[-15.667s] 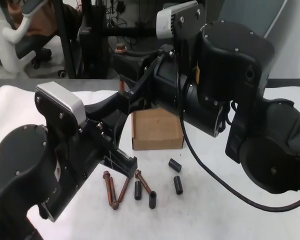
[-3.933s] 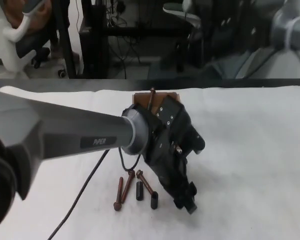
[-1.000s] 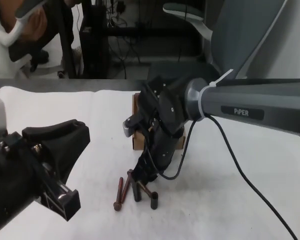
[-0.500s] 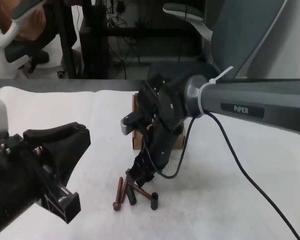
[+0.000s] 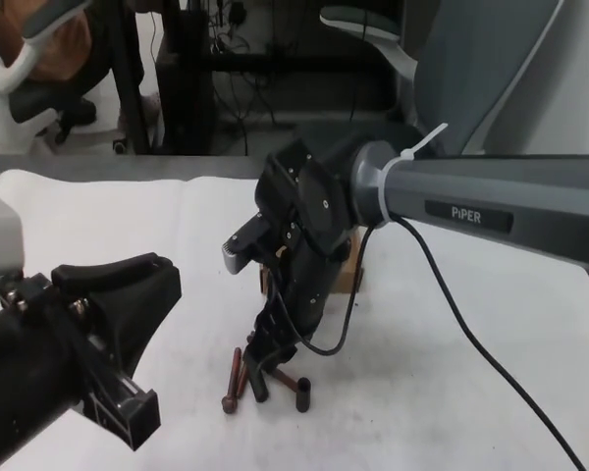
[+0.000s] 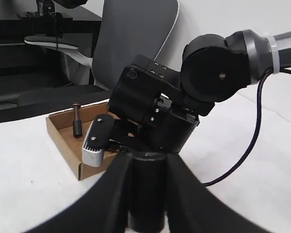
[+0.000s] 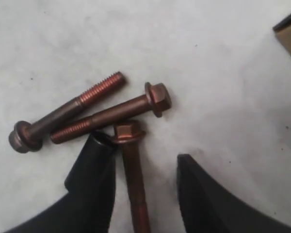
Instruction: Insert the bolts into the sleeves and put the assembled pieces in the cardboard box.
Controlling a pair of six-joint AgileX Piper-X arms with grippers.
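Now, right fingers [image 7: 92, 179]: apart, lowered to either side of the straddled bolt [image 7: 134, 194], hex head just beyond the tips; not closed on it.
Left fingers [image 6: 109, 194]: clamped on the held sleeve [image 6: 146, 187], black, upright, raised off the tabletop [image 7: 223, 73] and well back from the box.
Next to the straddled bolt: second bolt [image 7: 116, 112] lying across just above that hex head, touching or nearly touching it; third bolt [image 7: 63, 114] alongside the second, threads pointing the other way. Both loose, flat on the white cloth.
Loose sleeve [image 5: 303, 392]: black, just beside the bolts on the side away from the left arm; what looks like another dark sleeve [image 5: 259, 386] right at the right arm's tip, partly hidden.
Cardboard box [image 6: 63, 143]: beyond the bolts, partly behind the right arm's wrist; one assembled piece [image 6: 77, 120] in view standing inside, bolt head up out of its sleeve.
Done: two bolt-and-sleeve pairs joined and put away.
In hand, by the look of it: the third pair, with the sleeve ready on the left and a bolt about to be gripped on the right.
Left for this pair: closing on the bolt, lifting it, lining it up with the sleeve's bore, pushing it through, carrying it to the box.
Left after that: probably the same again for the two remaining bolts and the sleeves on the cloth.
Overall: nearly halfway through.
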